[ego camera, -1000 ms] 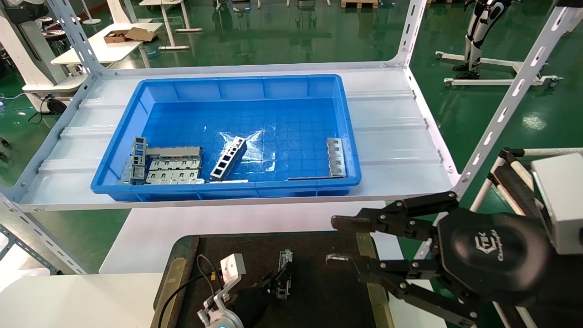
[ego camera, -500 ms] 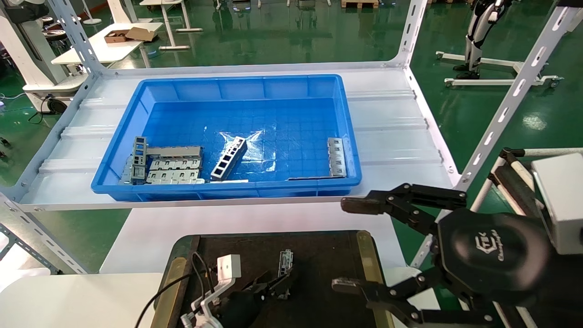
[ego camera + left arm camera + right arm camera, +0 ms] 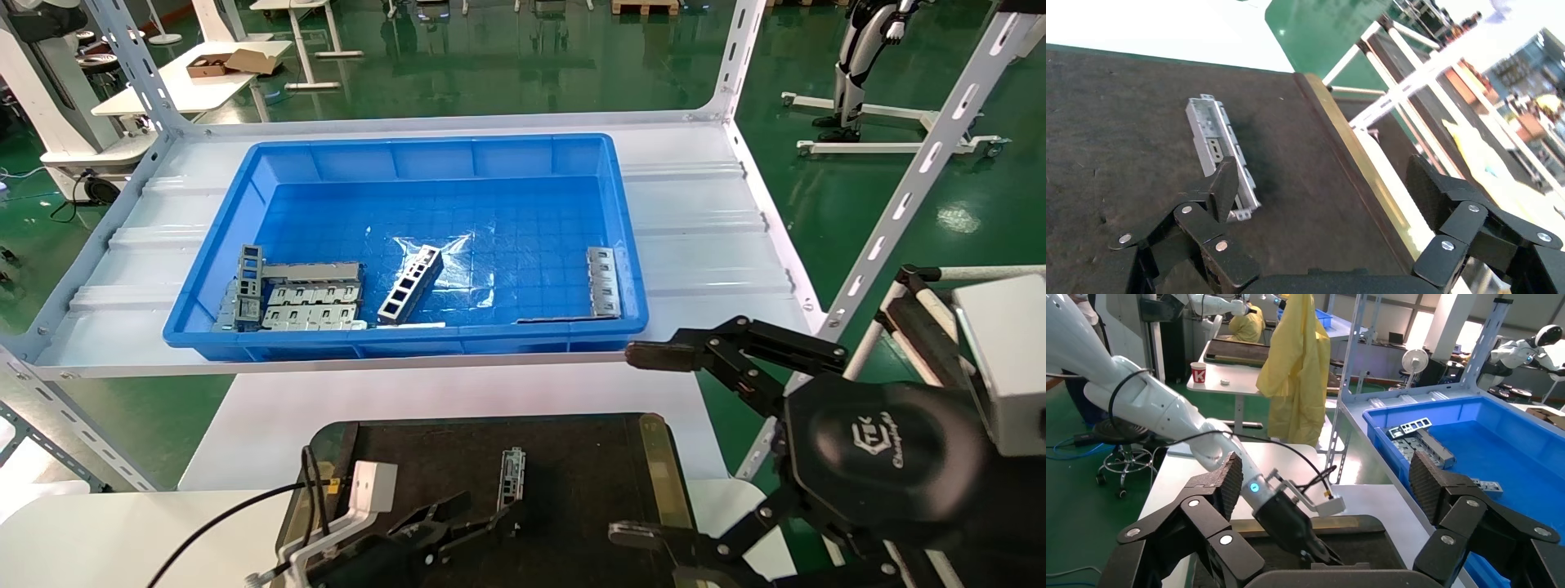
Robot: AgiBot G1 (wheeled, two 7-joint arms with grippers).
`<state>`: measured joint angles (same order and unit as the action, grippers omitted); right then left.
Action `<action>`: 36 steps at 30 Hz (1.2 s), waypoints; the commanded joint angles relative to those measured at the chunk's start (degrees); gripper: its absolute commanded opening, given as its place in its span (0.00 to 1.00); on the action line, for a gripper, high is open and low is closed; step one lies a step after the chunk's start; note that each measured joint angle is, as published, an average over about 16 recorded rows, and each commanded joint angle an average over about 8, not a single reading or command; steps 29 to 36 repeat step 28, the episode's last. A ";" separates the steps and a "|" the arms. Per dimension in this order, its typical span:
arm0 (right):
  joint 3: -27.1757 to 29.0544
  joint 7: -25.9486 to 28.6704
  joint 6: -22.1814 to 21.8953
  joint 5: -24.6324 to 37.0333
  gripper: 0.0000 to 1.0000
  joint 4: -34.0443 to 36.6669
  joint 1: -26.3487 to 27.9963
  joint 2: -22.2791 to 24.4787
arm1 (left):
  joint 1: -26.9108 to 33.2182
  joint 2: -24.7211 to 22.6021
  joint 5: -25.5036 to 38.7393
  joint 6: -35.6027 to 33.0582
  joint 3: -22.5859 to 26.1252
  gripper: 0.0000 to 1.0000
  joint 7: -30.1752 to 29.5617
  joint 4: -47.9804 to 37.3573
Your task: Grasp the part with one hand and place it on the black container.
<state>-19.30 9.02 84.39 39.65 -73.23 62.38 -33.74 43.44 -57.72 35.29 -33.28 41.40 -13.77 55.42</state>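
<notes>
The part (image 3: 511, 470) lies flat on the black container (image 3: 588, 457), released; left gripper (image 3: 470, 523) spread just near of it, right gripper (image 3: 654, 445) spread alongside; placing looks done, retreat next.

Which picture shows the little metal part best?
The left wrist view: the part lies close up on the black container, cutouts clear. The head view shows it small. In the right wrist view it is hard to make out.
</notes>
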 commanded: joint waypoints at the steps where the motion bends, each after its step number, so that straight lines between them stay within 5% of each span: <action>1: 0.00 0.00 0.00 0.00 1.00 0.00 0.00 0.00 | -0.13 1.89 0.17 -1.65 0.15 1.00 -0.12 1.44; 20: -0.03 -0.01 -0.01 -0.02 1.00 0.00 0.01 0.01 | 2.12 15.17 -0.02 -14.44 -0.90 1.00 -0.92 7.18; 36: -0.04 -0.02 -0.01 -0.02 1.00 0.00 0.01 0.01 | 2.23 17.02 -0.56 -15.73 -1.63 1.00 -0.71 8.14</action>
